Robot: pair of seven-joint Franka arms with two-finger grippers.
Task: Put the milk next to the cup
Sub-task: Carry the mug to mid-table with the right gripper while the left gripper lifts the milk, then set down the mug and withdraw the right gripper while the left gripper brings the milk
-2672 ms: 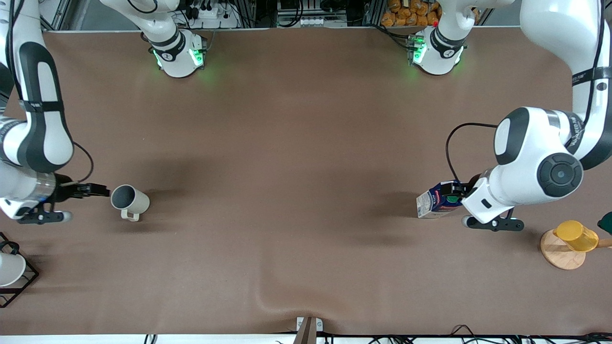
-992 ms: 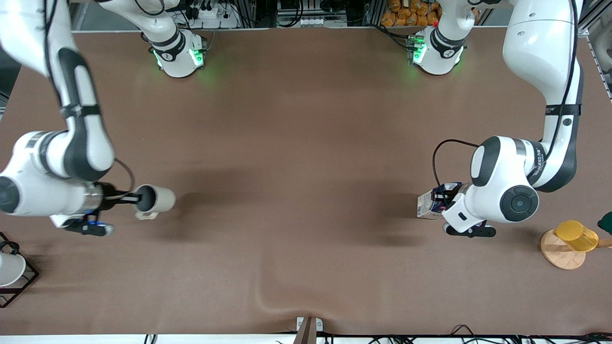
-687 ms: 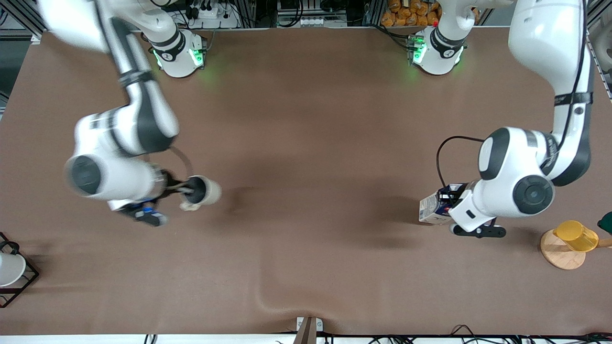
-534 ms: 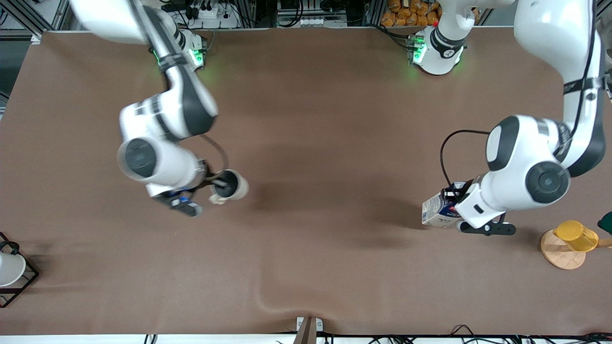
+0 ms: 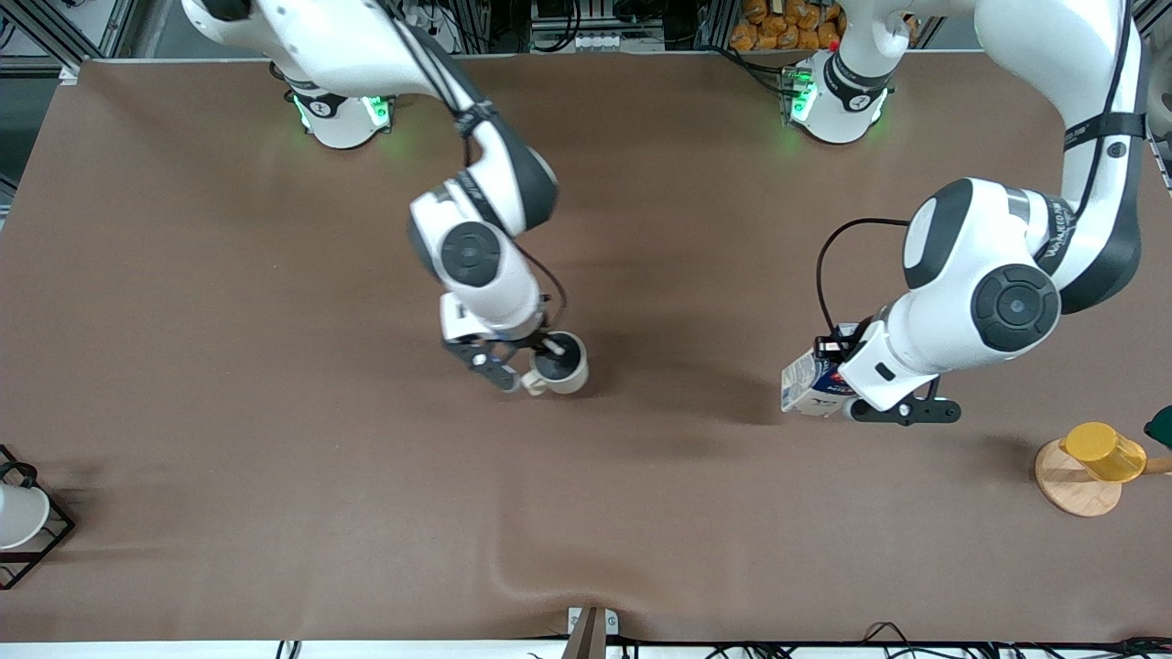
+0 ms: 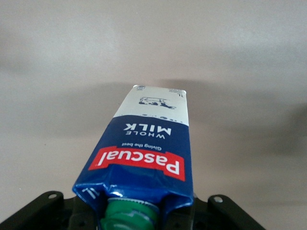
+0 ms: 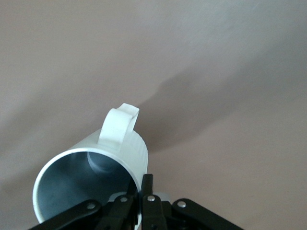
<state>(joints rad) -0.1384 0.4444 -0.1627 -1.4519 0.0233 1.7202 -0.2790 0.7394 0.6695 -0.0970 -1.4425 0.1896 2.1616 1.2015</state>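
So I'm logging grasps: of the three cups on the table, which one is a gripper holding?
The beige cup mid-table, pinched at its rim by the right gripper. The yellow cup on its wooden disc and the white cup in the wire rack stand untouched.

White arms point(image 5: 998, 275) — dark joint bands, black cables (green-lit bases point(image 5: 343, 114)).

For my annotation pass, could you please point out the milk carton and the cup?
milk carton point(image 6: 144, 151), left wrist view, on its blue labelled side.
cup point(image 5: 566, 370), front view, on its outer wall below the rim.
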